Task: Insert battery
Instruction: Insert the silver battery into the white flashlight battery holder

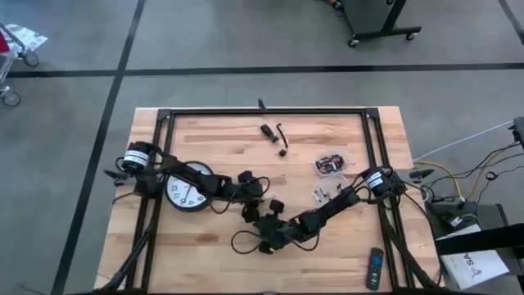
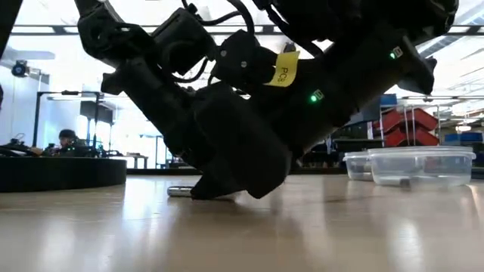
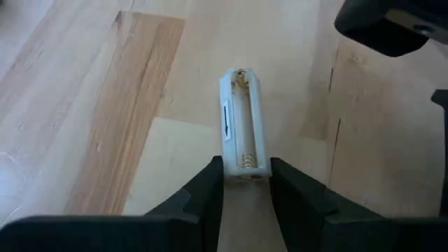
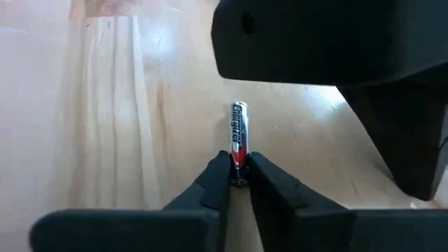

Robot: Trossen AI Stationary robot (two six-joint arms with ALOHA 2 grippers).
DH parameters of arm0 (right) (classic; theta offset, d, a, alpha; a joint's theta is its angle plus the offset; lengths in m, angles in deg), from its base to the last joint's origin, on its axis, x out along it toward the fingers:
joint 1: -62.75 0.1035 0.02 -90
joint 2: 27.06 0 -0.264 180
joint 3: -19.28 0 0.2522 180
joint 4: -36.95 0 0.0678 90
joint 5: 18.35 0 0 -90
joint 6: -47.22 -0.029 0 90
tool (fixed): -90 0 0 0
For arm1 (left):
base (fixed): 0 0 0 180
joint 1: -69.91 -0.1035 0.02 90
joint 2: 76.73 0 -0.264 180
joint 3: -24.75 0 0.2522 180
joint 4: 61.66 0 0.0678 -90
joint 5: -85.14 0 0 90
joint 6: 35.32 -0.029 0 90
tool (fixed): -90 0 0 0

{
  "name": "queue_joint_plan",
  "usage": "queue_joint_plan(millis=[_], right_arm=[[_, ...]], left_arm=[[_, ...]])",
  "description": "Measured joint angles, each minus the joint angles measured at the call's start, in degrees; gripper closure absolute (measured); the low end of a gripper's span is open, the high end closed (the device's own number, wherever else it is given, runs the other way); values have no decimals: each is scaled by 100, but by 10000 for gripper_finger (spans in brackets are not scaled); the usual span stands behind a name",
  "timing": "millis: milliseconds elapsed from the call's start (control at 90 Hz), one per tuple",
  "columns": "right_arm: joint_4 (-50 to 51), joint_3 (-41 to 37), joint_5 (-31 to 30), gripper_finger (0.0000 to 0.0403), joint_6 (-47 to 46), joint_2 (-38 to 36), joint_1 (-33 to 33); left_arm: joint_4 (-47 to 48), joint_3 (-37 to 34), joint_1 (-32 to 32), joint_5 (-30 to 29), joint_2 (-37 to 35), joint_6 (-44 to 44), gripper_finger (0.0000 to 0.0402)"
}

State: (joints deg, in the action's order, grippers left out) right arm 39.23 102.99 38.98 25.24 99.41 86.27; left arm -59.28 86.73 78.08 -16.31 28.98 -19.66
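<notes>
Here the left gripper (image 3: 246, 183) is clamped on one end of the white holder (image 3: 243, 122), whose empty slot faces up just above the surface (image 1: 221, 143). In the high view it sits near centre, with the clock (image 1: 185, 190) at its 9 o'clock. At its 5 o'clock, close by, the right gripper (image 4: 239, 175) pinches the battery (image 4: 239, 136) by its tail.

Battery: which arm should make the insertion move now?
Right, probably. The right gripper pinches the battery, while the left gripper clamps the empty holder, steadying it.
</notes>
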Motion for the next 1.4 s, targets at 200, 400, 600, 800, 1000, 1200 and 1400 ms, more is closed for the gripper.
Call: queue_joint_plan(millis=[200,400,600,800,1000,1200,1400], right_arm=[[190,-11,171,396,343,-188,-15],[1890,-50,531,398,813,-975,-40],[3354,-44,759,399,1209,-1896,-80],[4082,-64,929,400,1585,-2459,-236],[4260,-74,1153,400,1921,-2577,-564],[4263,-74,1387,400,2140,-2540,-911],[4257,-70,1755,400,2363,-2533,-1268]], left_arm=[[29,0,2,1,0,7,303],[54,0,2,-1,0,52,303],[63,0,8,-1,0,169,303],[63,-2,61,-14,0,307,303],[44,-7,94,-47,4,337,303],[39,-7,96,-41,4,344,303],[28,-7,96,-14,4,248,303]])
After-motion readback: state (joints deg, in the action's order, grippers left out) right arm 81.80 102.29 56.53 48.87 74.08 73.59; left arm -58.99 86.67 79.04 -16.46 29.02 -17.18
